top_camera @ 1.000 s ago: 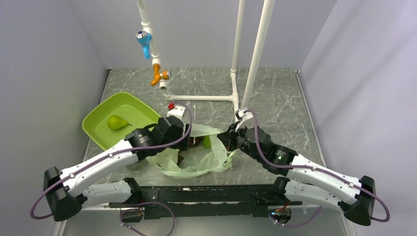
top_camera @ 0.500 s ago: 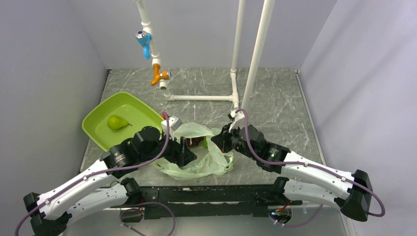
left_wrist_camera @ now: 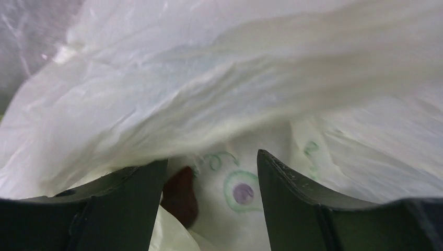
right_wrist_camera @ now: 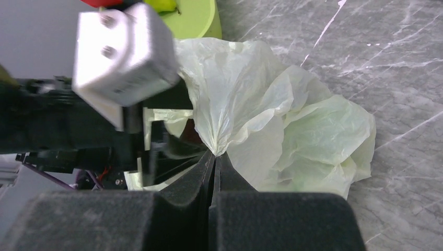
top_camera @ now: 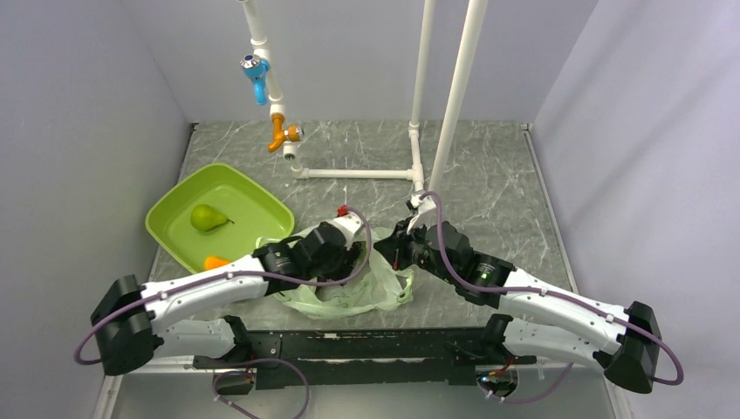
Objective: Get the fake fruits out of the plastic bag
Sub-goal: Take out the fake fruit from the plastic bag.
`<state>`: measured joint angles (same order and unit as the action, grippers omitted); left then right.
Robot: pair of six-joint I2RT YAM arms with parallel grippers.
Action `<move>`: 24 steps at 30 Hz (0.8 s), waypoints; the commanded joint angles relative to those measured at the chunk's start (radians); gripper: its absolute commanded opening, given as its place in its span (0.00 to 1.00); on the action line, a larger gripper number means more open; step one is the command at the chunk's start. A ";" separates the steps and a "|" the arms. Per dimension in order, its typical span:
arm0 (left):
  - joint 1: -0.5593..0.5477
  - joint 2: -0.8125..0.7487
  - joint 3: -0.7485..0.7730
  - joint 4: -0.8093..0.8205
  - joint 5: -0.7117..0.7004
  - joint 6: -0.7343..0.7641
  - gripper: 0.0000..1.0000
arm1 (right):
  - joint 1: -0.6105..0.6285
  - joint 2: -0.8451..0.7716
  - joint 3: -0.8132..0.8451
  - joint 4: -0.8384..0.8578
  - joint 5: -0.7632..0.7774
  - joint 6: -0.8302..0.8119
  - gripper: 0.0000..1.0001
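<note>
Thin, crinkly translucent film forms the plastic bag [right_wrist_camera: 313,125]; the tray [top_camera: 249,196] is smooth glossy plastic.

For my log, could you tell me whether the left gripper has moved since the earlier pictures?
Yes. The left gripper moved away from the green tray, into the plastic bag.

Top external: fixed high behind both arm bases, aimed down and forward over whole grey marbled tabletop [top_camera: 506,166]; distant. Left wrist: very close, pushed against crinkly translucent pale-green plastic bag [left_wrist_camera: 219,94] filling frame; left gripper [left_wrist_camera: 210,159] at bottom edge. Right wrist: close, sighting along right gripper [right_wrist_camera: 214,155] at same bag, centre frame. Shared by all three: bag, lower centre of top view.
</note>
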<state>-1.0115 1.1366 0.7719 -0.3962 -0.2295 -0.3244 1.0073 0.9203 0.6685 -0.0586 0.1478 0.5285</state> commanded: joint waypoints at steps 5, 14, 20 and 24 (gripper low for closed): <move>-0.013 0.232 0.070 0.156 -0.267 0.223 0.72 | -0.004 -0.047 0.022 0.033 0.040 -0.003 0.00; -0.012 0.448 0.131 0.156 -0.347 0.246 0.84 | -0.004 -0.037 0.002 0.043 0.041 -0.005 0.00; 0.001 0.538 0.150 0.125 -0.391 0.229 0.75 | -0.003 -0.035 -0.024 0.043 0.048 -0.003 0.00; 0.010 0.549 0.154 0.103 -0.371 0.222 0.53 | -0.004 -0.033 -0.043 0.040 0.056 0.000 0.00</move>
<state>-1.0134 1.6569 0.9009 -0.2497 -0.5900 -0.1108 0.9882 0.8997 0.6231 -0.1173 0.2375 0.5274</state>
